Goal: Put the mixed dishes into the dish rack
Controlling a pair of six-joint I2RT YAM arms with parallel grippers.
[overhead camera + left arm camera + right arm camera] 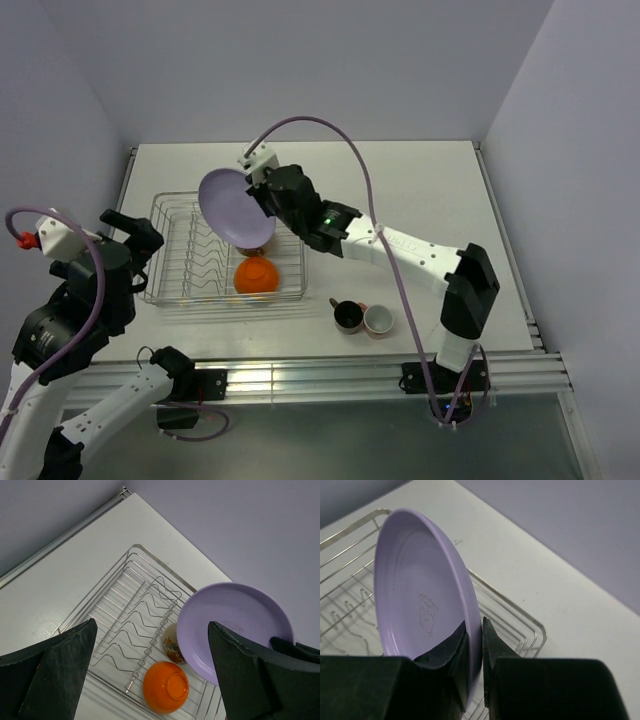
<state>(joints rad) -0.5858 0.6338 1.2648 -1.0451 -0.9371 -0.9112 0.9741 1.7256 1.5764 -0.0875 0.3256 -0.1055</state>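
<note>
Lilac plate (235, 208), rim pinched by the right hand (475, 635), tilts above the dish rack (168, 299); left hand (151, 630) gapes empty.

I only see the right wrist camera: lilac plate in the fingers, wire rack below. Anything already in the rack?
Observer: A round orange bowl sits upside down in the silvery wire dish rack's near right corner.
Operator: Anything else?
Observer: A round beige bowl lies tipped on its side just beyond it, under the large flat lilac plate.
Operator: The cups?
Observer: A small dark cup and a small pink cup stand on the white table, right of the rack.
</note>
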